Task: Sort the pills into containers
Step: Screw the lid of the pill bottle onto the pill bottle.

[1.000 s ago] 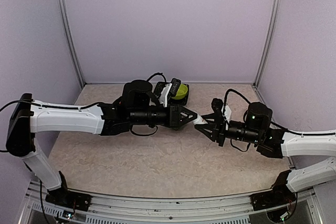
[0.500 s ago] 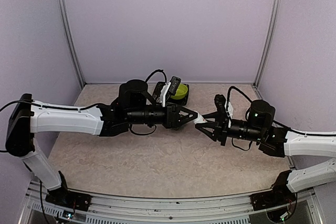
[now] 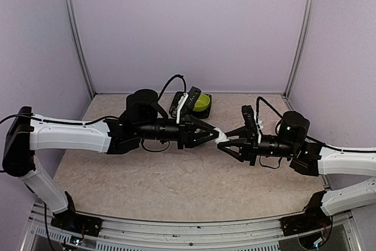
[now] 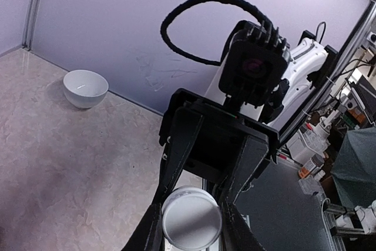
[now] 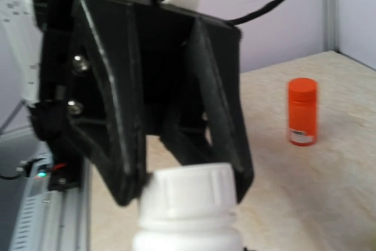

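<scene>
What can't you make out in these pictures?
- Top view: white bottle, mostly covered by the left gripper and right gripper.
- Top view: green object at the back, partly behind the left wrist; unidentifiable.
- Right wrist view: orange bottle, label blurred.
- Pills: none seen; bottle is opaque.

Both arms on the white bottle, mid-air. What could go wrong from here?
1. The bottle hangs above the table, left fingers on its cap, right fingers at its other end; a slip likely drops it.
2. If the cap twists off here, pills may spill on the table: the green containers sit far back, behind the left arm.
</scene>
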`<state>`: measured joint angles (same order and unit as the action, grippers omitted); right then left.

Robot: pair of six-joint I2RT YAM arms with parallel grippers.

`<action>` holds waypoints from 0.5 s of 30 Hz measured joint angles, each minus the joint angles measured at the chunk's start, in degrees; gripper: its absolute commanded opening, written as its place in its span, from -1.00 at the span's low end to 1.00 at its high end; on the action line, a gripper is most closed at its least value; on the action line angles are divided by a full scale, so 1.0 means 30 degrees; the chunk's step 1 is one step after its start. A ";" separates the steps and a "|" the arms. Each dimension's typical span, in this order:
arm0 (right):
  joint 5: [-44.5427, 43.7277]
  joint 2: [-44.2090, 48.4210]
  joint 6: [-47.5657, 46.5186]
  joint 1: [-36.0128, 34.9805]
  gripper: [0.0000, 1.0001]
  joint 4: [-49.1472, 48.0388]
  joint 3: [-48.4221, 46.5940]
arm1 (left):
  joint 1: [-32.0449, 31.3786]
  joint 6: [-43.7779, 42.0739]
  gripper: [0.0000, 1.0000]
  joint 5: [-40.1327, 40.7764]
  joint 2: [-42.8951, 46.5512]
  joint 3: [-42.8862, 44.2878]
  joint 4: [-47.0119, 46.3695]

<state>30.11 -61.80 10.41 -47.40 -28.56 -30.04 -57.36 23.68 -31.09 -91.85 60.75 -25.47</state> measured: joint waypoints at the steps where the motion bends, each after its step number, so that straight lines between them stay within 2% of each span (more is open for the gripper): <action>1: 0.0335 0.0000 0.0153 0.0000 -1.00 -0.0102 0.0000 | 0.0000 -0.0328 -0.63 -0.0255 0.0102 -0.0044 0.0015; 10: 0.3789 -0.0277 0.1501 -0.0036 -1.00 -0.1472 -0.0007 | -0.0015 -0.2739 -0.56 -0.3271 0.0750 -0.0109 0.0102; 13: 0.4612 -0.0517 0.1967 -0.0036 -1.00 -0.1843 -0.0007 | -0.0015 -0.3242 -0.37 -0.3956 0.0787 -0.0109 0.0219; 15: 0.4954 -0.0612 0.2280 -0.0036 -1.00 -0.1916 -0.0007 | -0.0029 -0.3555 -0.34 -0.4153 0.0794 -0.0109 0.0379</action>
<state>44.97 -63.64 17.26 -47.51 -34.30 -30.06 -57.45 13.02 -43.55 -89.47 60.42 -24.34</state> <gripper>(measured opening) 0.323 0.299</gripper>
